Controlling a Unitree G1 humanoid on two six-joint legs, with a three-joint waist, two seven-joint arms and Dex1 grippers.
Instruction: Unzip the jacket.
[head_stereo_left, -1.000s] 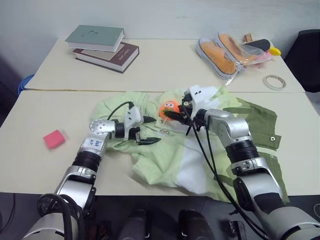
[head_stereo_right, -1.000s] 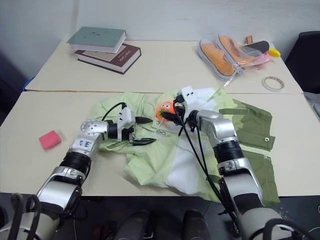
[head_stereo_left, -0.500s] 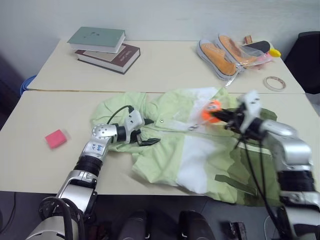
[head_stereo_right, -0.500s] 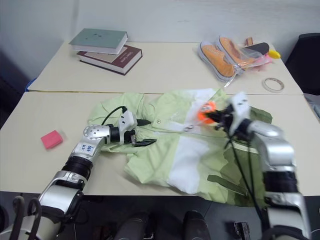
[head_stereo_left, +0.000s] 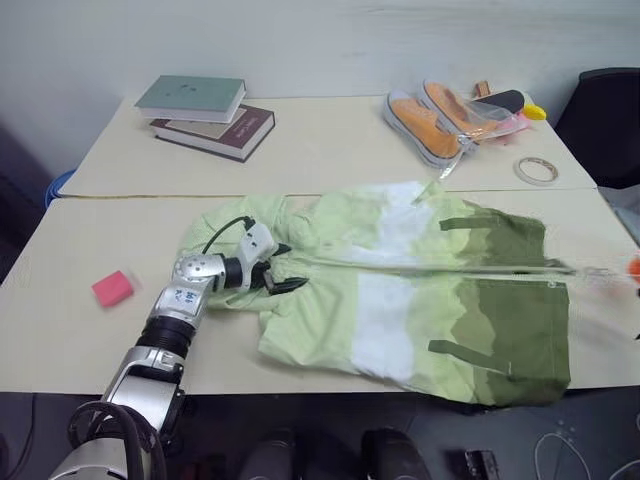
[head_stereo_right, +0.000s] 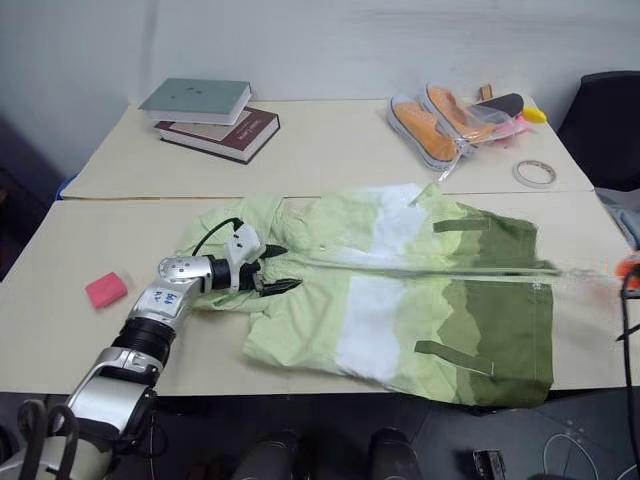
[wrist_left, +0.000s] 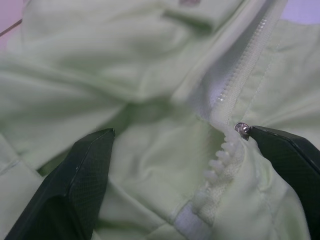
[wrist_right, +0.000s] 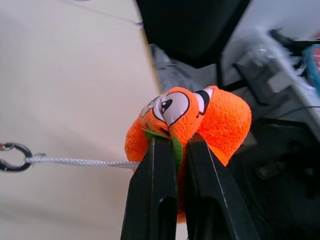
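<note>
The jacket (head_stereo_left: 400, 300) lies spread flat across the near table, banded light green, white, olive and dark green. My left gripper (head_stereo_left: 288, 268) stands open at its light green collar end. In the left wrist view the fingertips (wrist_left: 95, 150) straddle the pale zip teeth (wrist_left: 222, 155) and crumpled fabric. My right gripper (wrist_right: 172, 142) is shut on an orange plush toy (wrist_right: 200, 120) with cartoon eyes. A thin white cord (wrist_right: 75, 161) runs from the toy to a metal ring (wrist_right: 11, 156). From the head the toy (head_stereo_right: 628, 266) shows at the picture's right edge, and a pale taut line (head_stereo_left: 450, 266) crosses the jacket toward it.
On the far table are stacked books (head_stereo_left: 205, 115), orange shoes (head_stereo_left: 440, 115) in a clear bag and a tape roll (head_stereo_left: 536, 170). A pink sponge (head_stereo_left: 112, 288) lies left of my left arm. A black chair (head_stereo_left: 605, 120) stands at the right.
My right gripper swept far to the right with the orange toy, toward the table edge. The jacket stayed long and flat. My left gripper stayed open at the collar, dipping slightly.
</note>
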